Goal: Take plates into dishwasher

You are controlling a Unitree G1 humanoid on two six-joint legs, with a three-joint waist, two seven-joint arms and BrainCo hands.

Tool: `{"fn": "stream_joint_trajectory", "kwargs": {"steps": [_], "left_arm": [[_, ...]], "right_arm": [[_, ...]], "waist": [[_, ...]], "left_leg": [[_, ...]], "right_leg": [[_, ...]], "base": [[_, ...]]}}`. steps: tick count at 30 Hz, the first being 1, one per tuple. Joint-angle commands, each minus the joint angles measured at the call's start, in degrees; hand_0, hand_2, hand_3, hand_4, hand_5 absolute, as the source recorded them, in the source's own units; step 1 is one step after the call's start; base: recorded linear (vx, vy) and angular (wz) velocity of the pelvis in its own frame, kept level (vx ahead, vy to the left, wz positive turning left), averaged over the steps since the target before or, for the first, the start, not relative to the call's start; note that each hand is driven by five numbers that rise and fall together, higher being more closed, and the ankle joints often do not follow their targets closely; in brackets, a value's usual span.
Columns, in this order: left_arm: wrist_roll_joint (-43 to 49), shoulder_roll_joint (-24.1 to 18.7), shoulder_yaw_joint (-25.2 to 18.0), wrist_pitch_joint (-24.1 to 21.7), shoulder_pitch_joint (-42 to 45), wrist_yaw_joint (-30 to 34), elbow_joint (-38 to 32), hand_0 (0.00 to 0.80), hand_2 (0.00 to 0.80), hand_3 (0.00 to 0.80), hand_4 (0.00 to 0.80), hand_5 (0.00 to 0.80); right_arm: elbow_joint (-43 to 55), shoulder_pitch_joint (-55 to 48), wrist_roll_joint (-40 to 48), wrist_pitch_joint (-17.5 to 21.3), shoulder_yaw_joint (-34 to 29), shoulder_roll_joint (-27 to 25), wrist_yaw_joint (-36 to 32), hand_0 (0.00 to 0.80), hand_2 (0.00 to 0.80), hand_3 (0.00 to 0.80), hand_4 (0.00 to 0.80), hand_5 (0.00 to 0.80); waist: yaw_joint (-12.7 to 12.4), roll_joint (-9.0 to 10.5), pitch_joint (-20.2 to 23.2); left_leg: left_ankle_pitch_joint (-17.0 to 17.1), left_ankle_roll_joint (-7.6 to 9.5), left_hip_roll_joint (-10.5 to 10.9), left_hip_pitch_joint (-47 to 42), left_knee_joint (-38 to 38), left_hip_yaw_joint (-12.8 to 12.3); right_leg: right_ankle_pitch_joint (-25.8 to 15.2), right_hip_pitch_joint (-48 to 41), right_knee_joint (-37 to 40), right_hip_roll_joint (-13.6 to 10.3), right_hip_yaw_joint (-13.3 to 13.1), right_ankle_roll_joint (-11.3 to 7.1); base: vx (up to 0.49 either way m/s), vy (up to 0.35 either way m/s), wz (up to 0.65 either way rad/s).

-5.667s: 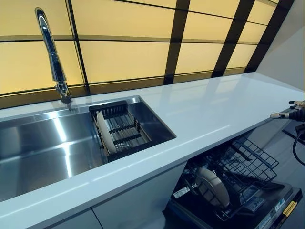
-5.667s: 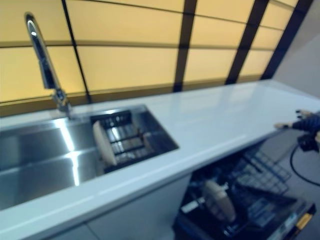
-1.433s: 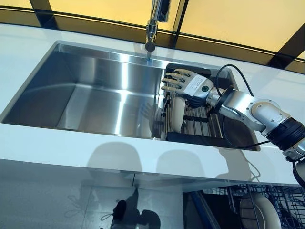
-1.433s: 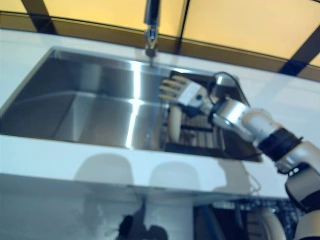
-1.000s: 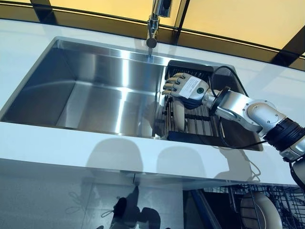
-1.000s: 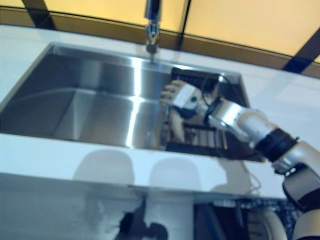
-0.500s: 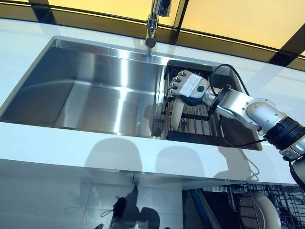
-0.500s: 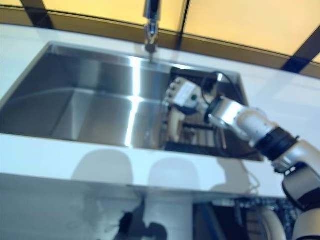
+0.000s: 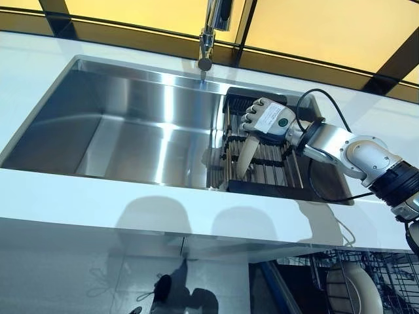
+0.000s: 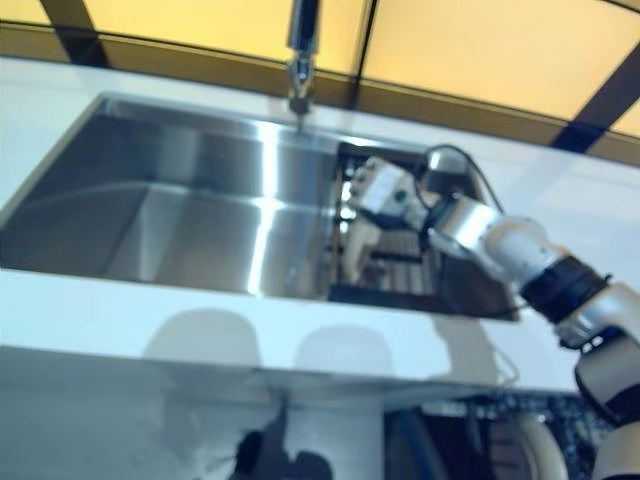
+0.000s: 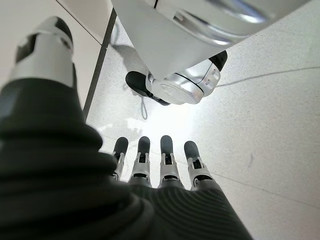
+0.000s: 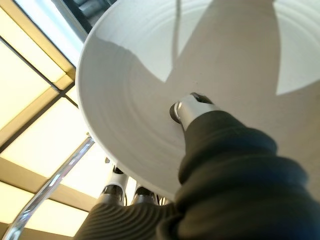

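A white plate [image 9: 245, 159] stands tilted in the black dish rack [image 9: 270, 173] at the right end of the steel sink [image 9: 131, 131]. My right hand [image 9: 267, 119] reaches in from the right and is shut on the plate's upper rim. In the right wrist view the plate [image 12: 150, 75] fills the picture, with the thumb [image 12: 192, 107] pressed on its face and the fingers [image 12: 125, 192] curled behind its rim. My left hand [image 11: 168, 162] shows only in its wrist view, fingers straight, hanging over the floor with nothing in it.
A chrome faucet [image 9: 211, 33] rises behind the sink, just left of the rack. A white countertop [image 9: 98, 203] runs along the front. At the lower right the open dishwasher's wire rack [image 9: 313, 271] holds another white plate [image 9: 353, 294].
My right hand came down with fingers spread over the plate, then curled round its rim. The plate has tipped and its top has moved right with the hand.
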State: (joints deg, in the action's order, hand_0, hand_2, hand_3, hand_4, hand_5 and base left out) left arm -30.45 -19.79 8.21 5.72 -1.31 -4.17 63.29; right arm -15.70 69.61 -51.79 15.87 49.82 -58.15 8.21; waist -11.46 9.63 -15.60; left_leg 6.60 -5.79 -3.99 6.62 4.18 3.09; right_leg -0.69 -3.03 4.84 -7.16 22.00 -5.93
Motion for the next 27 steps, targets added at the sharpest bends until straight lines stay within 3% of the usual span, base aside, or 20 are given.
{"fn": "stream_joint_trajectory", "kwargs": {"steps": [1,12,27], "left_arm": [[1.5,0.9,1.0,0.0,0.8,-0.7,2.7,0.000,0.000,0.000,0.000,0.000],[2.6,1.9,0.4,1.3,1.6,-1.3,3.2,0.000,0.000,0.000,0.000,0.000],[4.4,2.2,-0.1,2.5,2.3,-1.2,4.2,0.000,0.000,0.000,0.000,0.000]], "right_arm": [[-1.0,-0.2,1.7,-3.7,-3.1,-3.9,3.7,0.800,0.800,0.800,0.800,0.800],[-2.0,-2.1,3.5,-2.8,-6.0,-7.8,5.3,0.800,0.800,0.800,0.800,0.800],[-4.8,-2.5,7.3,-9.1,-10.0,-14.4,9.0,0.800,0.800,0.800,0.800,0.800]], "waist": [[1.2,0.15,5.3],[3.8,-0.46,9.9],[7.4,-0.90,13.2]], "left_leg": [[-2.7,2.83,2.0,-3.1,0.8,-3.3],[-4.7,3.43,2.2,-7.3,0.8,-5.2],[-6.7,3.77,1.5,-11.4,0.8,-8.9]], "right_leg": [[-3.7,1.9,-0.9,-0.1,-2.6,-1.24],[-3.2,-0.5,-0.8,-0.3,-5.1,-1.42],[-3.0,-2.3,-0.2,0.2,-8.9,-1.77]], "base": [[0.020,0.033,-0.06],[0.039,0.035,-0.15],[0.018,0.013,-0.14]]}}
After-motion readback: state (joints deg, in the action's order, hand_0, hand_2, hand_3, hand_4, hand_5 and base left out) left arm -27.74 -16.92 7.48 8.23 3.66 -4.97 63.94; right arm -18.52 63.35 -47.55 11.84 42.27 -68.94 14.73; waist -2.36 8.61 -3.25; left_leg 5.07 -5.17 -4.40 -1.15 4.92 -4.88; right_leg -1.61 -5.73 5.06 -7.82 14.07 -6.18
